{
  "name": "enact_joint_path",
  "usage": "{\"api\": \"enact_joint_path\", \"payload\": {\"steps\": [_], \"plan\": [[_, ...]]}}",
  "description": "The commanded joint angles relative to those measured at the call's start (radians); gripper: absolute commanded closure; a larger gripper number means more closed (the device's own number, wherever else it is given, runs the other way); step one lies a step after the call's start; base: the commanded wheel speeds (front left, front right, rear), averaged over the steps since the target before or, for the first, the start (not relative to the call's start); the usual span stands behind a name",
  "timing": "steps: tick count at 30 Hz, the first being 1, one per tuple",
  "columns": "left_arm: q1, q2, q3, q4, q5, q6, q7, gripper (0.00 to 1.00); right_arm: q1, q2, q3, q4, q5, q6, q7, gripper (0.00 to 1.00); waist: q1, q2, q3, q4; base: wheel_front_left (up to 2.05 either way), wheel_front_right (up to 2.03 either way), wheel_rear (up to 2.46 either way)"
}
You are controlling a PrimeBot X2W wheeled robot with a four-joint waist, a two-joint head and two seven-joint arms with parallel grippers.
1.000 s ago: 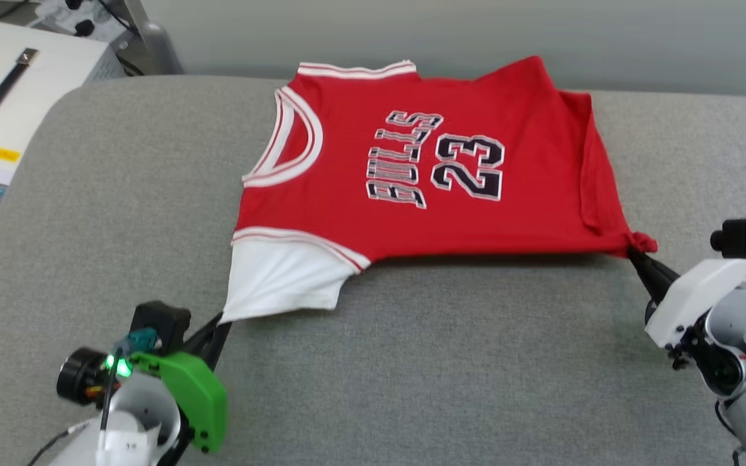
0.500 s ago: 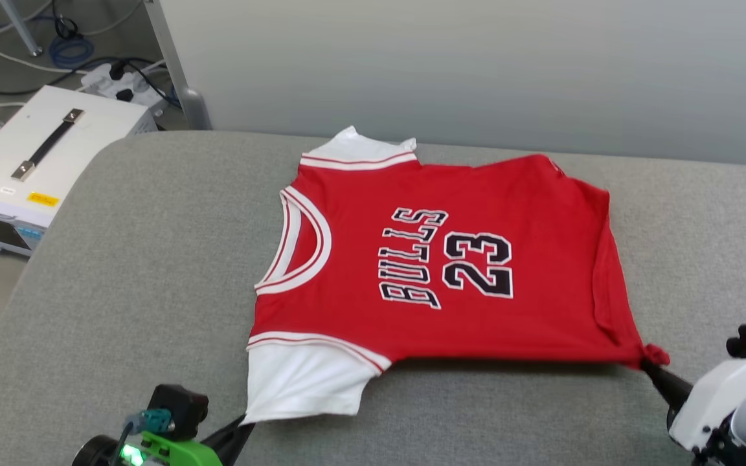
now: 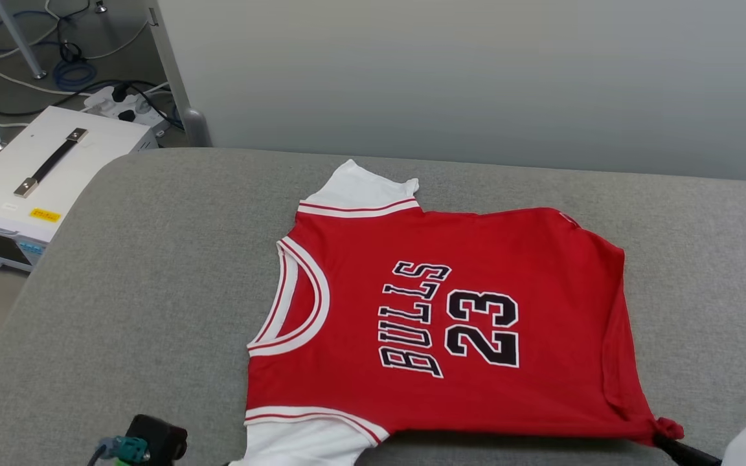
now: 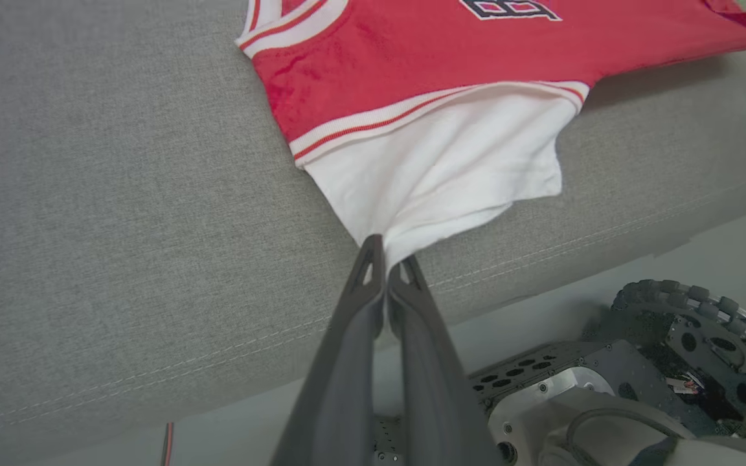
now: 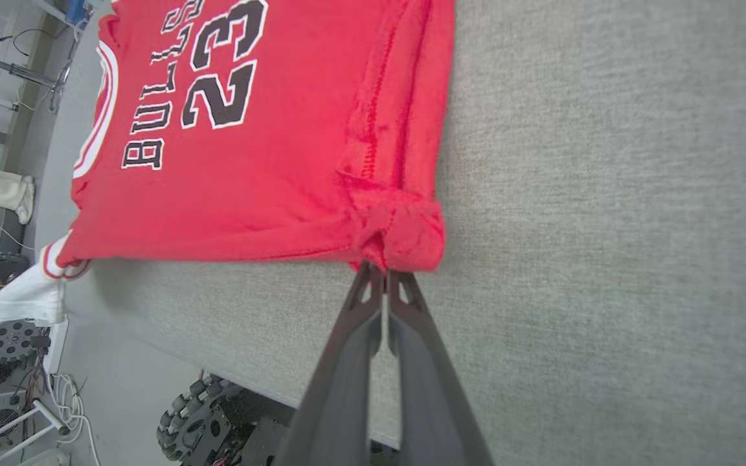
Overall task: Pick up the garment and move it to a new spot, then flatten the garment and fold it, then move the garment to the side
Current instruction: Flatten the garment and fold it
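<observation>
A: Found the red jersey shirt (image 3: 451,323)?
B: Yes, lying mostly flat, print side up, on the grey fabric-covered table (image 3: 153,259), with the neckline toward the robot's left and the hem toward its right

A: And gripped by the left tool (image 4: 387,255)?
B: Yes, pinched together on the edge of the near white sleeve (image 4: 451,175), drawing that cloth into a taut point close to the table's front edge

A: Same for the right tool (image 5: 384,275)?
B: Closed tight on the near hem corner (image 5: 405,226), bunched into a small red knot just past the fingertips, with a shadow under the shirt's near edge between the two tools

A: Anything off the table?
B: Spotted a white box with a black handle (image 3: 94,155) on the floor at far left, near a power strip (image 3: 120,103) with cables; also the far white sleeve (image 3: 360,188) poking out toward the pale wall (image 3: 476,77)
</observation>
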Motion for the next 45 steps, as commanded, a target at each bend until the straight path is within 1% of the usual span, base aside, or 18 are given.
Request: {"api": "enact_joint_path", "payload": {"steps": [1, 6, 13, 17, 21, 27, 33, 40, 41, 42, 43, 44, 45], "plan": [[-0.015, 0.006, 0.015, -0.009, 0.004, 0.005, -0.013, 1.00, 0.008, 0.011, -0.030, -0.025, -0.019, -0.001, 0.014, 1.00, 0.0001, 0.0000, 0.014, -0.005, 0.00, 0.00, 0.00], [-0.098, -0.006, 0.052, -0.025, 0.026, 0.002, -0.039, 1.00, -0.013, 0.067, -0.115, -0.106, -0.081, -0.001, 0.083, 1.00, 0.0001, 0.0000, 0.055, -0.012, 0.00, 0.00, 0.00], [-0.262, -0.045, 0.068, -0.009, 0.060, -0.025, -0.028, 1.00, -0.096, 0.160, -0.216, -0.183, -0.171, -0.001, 0.181, 1.00, 0.0001, 0.0000, 0.131, -0.018, 0.00, 0.00, 0.00], [-0.347, -0.062, 0.064, 0.036, 0.075, -0.048, -0.009, 1.00, -0.165, 0.199, -0.249, -0.190, -0.227, -0.001, 0.219, 1.00, 0.0001, 0.0000, 0.171, -0.029, 0.00, 0.00, 0.00], [-0.421, -0.084, 0.052, 0.100, 0.081, -0.077, 0.013, 1.00, -0.229, 0.223, -0.255, -0.170, -0.283, -0.001, 0.260, 1.00, 0.0001, 0.0000, 0.207, -0.039, 0.00, 0.00, 0.00], [-0.510, -0.117, 0.025, 0.223, 0.095, -0.113, 0.046, 1.00, -0.310, 0.248, -0.247, -0.123, -0.336, -0.001, 0.280, 1.00, 0.0001, 0.0000, 0.248, -0.056, 0.00, 0.00, 0.00], [-0.582, -0.151, 0.001, 0.340, 0.118, -0.135, 0.058, 1.00, -0.364, 0.252, -0.228, -0.072, -0.376, -0.001, 0.286, 1.00, 0.0001, 0.0000, 0.284, -0.069, 0.00, 0.00, 0.00], [-0.652, -0.204, -0.023, 0.472, 0.131, -0.159, 0.046, 1.00, -0.408, 0.246, -0.198, -0.019, -0.406, -0.001, 0.256, 1.00, 0.0001, 0.0000, 0.312, -0.075, 0.00, 0.00, 0.00], [-0.661, -0.215, -0.025, 0.494, 0.130, -0.160, 0.044, 0.77, -0.412, 0.249, -0.196, -0.013, -0.405, -0.001, 0.251, 1.00, 0.0001, 0.0000, 0.315, -0.075, 0.00, 0.00, 0.00], [-0.672, -0.223, -0.029, 0.514, 0.138, -0.160, 0.038, 0.09, -0.416, 0.249, -0.195, -0.009, -0.408, -0.001, 0.242, 0.88, 0.0001, 0.0000, 0.316, -0.074, 0.00, 0.00, 0.00], [-0.680, -0.230, -0.031, 0.531, 0.144, -0.158, 0.030, 0.00, -0.419, 0.248, -0.193, -0.006, -0.411, -0.001, 0.232, 0.29, 0.0001, 0.0000, 0.317, -0.074, 0.00, 0.00, 0.00], [-0.689, -0.239, -0.032, 0.552, 0.157, -0.151, 0.013, 0.00, -0.422, 0.248, -0.193, 0.000, -0.415, -0.001, 0.220, 0.00, 0.0001, 0.0000, 0.315, -0.073, 0.00, 0.00, 0.00], [-0.695, -0.244, -0.038, 0.568, 0.171, -0.150, 0.000, 0.00, -0.424, 0.249, -0.191, 0.005, -0.417, -0.001, 0.211, 0.00, 0.0001, 0.0000, 0.313, -0.073, 0.00, 0.00, 0.00]]}}
